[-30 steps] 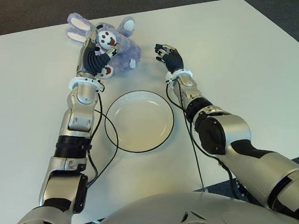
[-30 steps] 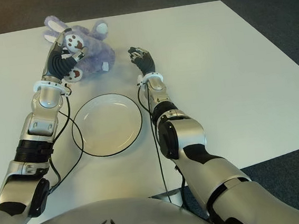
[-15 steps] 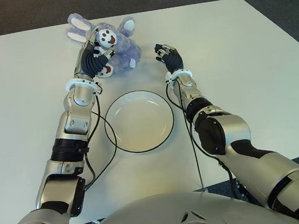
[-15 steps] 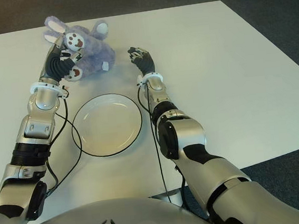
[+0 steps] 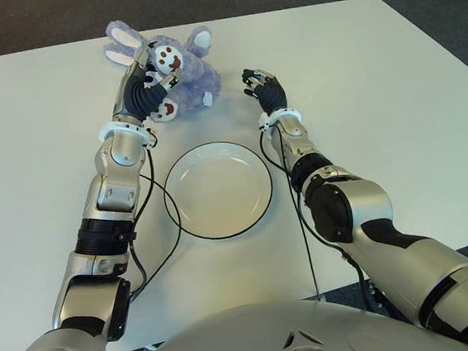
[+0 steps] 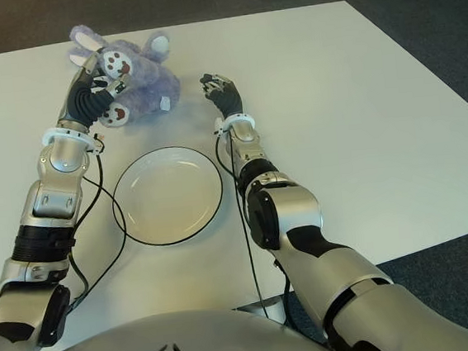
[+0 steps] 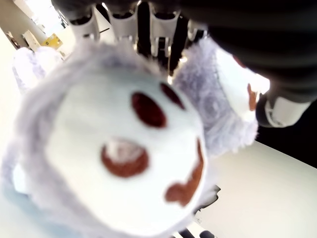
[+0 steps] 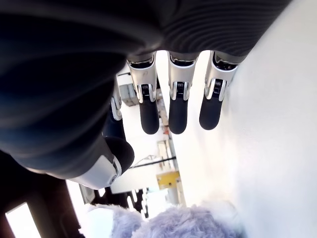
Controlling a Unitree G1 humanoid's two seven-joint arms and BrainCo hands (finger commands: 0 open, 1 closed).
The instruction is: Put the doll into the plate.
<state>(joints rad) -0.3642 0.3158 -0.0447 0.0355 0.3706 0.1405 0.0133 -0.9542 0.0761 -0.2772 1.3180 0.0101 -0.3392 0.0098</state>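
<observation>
A: Where is the doll?

B: The purple plush rabbit doll lies at the far side of the white tabletop, beyond the plate and a little toward the robot's left. It is not in the plate.

A: And the left robot hand?

B: The left robot hand is on the near left side of the doll, its dark fingers curled against the plush just below the white face. In the left wrist view that face fills the frame right against the hand, with the fingers closing into the fur behind it. So the hand is clamped on the doll, which lies against the tabletop as far as one can tell.

A: The right one?

B: The right robot hand shows just to the right of the doll, apart from it, holding nothing. Its own wrist view shows the fingers loosely extended and separated, with purple fur farther off.

A: The plate?

B: White, round, with a dark rim, between the two forearms. A black cable curves past its left edge.
</observation>
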